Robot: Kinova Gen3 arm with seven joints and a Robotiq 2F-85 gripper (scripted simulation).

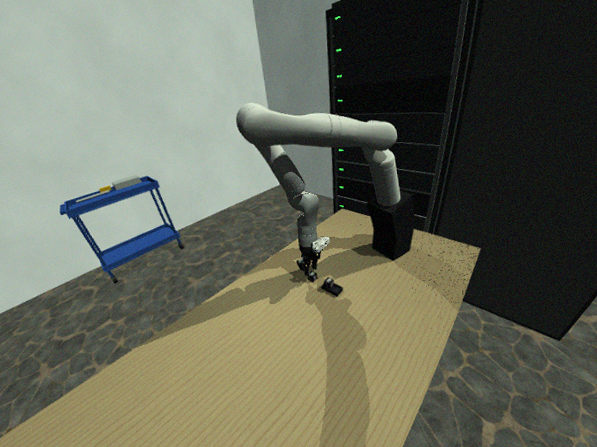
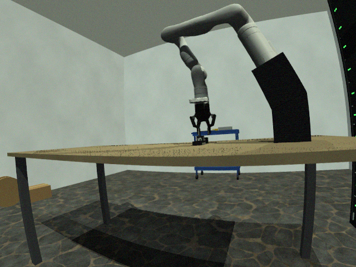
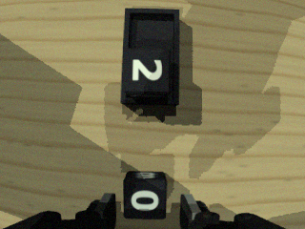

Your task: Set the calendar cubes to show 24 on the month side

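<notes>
The black tray (image 1: 336, 290) (image 2: 196, 143) (image 3: 127, 43) lies flat on the table. One black cube (image 1: 328, 281) (image 2: 199, 138) (image 3: 147, 71) stands in its near half in the wrist view, a white 2 on top, turned sideways; the far half is empty. In the exterior view this cube shows no readable digit. The other black cube (image 1: 312, 276) (image 2: 206, 139) (image 3: 145, 200) is outside the tray, with a sideways 0 on top. My gripper (image 1: 310, 271) (image 2: 203, 132) (image 3: 148, 208) is partly open above this cube, with gaps on both sides. The month's name is not readable.
The wooden table (image 1: 255, 378) (image 2: 143, 151) carries the tray and the loose cube. The arm's black pedestal (image 1: 392, 232) (image 2: 290, 114) stands at one end. A blue cart (image 1: 139, 243) (image 2: 217, 168) and a black server rack (image 1: 533, 151) stand off the table.
</notes>
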